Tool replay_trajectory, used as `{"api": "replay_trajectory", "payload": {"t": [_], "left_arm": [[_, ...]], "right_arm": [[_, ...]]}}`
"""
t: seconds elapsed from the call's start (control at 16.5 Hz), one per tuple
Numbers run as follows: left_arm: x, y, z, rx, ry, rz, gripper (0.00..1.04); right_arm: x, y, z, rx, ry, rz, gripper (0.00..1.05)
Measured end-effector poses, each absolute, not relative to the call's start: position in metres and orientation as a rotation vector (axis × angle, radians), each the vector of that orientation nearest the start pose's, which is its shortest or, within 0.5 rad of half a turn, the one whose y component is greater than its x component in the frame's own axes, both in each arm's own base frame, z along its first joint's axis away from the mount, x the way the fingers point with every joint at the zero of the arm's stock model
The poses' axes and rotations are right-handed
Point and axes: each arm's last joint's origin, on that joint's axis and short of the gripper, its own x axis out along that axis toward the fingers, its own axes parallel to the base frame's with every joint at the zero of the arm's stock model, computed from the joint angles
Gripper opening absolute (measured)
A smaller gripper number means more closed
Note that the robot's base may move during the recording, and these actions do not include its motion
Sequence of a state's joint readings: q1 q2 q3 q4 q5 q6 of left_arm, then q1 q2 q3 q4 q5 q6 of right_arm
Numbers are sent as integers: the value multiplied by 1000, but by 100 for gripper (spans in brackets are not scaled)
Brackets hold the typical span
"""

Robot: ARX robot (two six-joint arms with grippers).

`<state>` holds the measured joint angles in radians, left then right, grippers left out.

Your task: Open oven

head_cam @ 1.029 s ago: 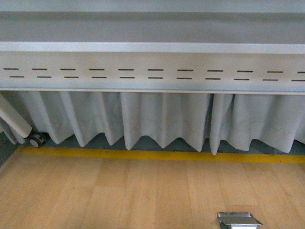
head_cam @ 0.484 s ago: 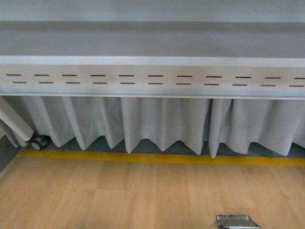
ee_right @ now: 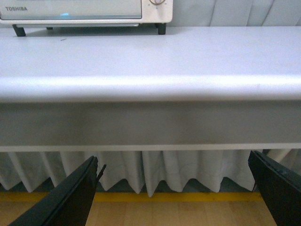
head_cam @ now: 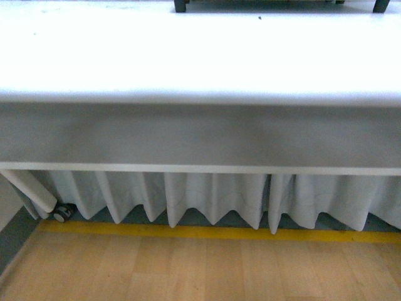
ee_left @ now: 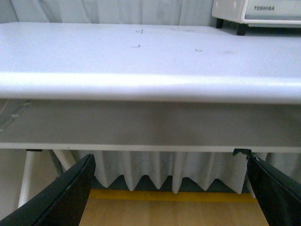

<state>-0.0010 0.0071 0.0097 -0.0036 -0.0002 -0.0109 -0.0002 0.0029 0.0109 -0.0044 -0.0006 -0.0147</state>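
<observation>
Hovering low before table (head_cam: 200, 56) near edge, both arms well short of oven (ee_right: 94, 10). Oven sits toward far edge, well back; only base, feet, one knob (ee_right: 158, 2) show, handle out of frame. Left gripper (ee_left: 168, 157) jaws spread wide, empty; right gripper (ee_right: 173, 157) same. Likely reason: jaws ready for handle, arms low in start pose. Task judged not begun. Next: rise above near edge, reach toward far edge. Risk: jaws catching table lip.
</observation>
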Motion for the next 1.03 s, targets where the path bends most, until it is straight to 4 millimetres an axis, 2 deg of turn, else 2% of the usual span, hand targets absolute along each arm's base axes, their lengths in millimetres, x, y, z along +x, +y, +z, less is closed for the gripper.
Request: {"api": "replay_trajectory", "payload": {"t": [1.03], "left_arm": [[98, 0, 166, -10, -2, 0, 98]], "right_arm": [[97, 0, 167, -15, -9, 0, 98]]}}
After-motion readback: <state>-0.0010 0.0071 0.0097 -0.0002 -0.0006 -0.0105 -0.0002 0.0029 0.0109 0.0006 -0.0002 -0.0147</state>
